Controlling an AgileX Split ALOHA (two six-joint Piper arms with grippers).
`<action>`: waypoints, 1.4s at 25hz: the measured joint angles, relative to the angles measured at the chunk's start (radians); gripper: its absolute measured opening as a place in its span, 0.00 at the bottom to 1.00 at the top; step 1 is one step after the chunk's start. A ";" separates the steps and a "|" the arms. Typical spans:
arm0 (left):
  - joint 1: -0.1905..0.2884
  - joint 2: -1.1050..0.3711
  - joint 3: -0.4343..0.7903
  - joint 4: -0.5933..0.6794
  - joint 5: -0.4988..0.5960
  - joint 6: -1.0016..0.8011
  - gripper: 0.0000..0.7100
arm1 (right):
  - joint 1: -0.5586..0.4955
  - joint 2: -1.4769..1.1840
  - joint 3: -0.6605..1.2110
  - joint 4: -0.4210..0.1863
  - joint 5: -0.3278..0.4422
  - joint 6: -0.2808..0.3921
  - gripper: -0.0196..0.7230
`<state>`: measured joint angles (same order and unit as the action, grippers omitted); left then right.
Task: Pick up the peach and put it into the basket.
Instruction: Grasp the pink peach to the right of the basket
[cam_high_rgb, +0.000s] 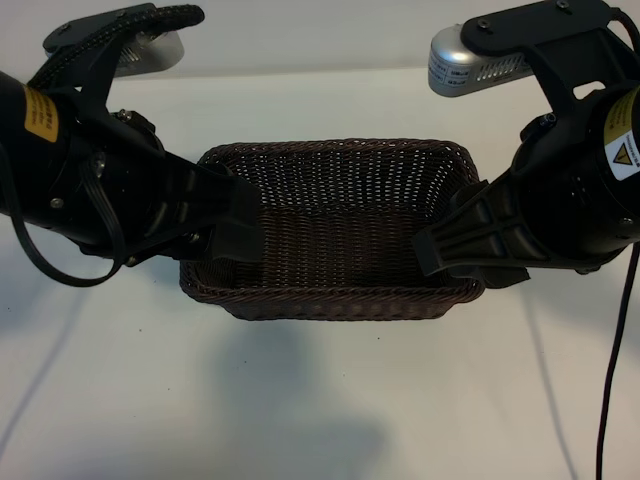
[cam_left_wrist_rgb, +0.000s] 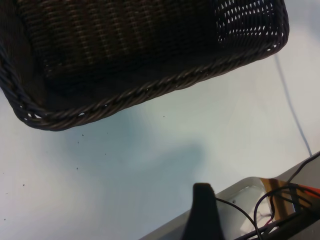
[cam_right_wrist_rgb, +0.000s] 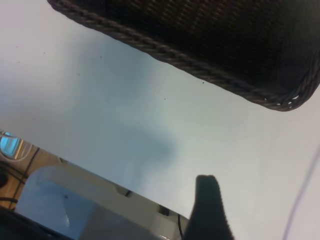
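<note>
Even, bright overhead light on the white bench (cam_high_rgb: 320, 400), with soft grey shadows falling toward the camera below the basket (cam_high_rgb: 335, 235) and arms. The basket interior reads dark, its weave clear in the exterior view. Both wrist views are soft; the near claw finger (cam_left_wrist_rgb: 202, 212) is a blurred black silhouette.

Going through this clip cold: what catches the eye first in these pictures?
The rectangular dark brown woven wicker basket sits mid-table on the white tabletop, and nothing shows inside it. The two black arms flank it, the left gripper at its left end and the right gripper at its right end, both open and holding nothing. No peach appears in any view.
</note>
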<state>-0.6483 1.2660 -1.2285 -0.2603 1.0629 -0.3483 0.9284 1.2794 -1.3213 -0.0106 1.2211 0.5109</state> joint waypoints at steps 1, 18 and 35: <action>0.000 0.000 0.000 0.000 0.000 0.000 0.75 | 0.000 0.000 0.000 0.000 0.000 0.001 0.73; 0.000 0.000 0.000 0.001 -0.002 0.000 0.75 | 0.000 0.000 0.000 -0.128 0.000 0.090 0.73; 0.000 0.000 0.000 0.002 -0.002 0.000 0.75 | -0.364 0.075 0.000 -0.121 -0.094 -0.092 0.73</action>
<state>-0.6483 1.2660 -1.2285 -0.2584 1.0611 -0.3483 0.5644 1.3541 -1.3213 -0.1312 1.1269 0.4189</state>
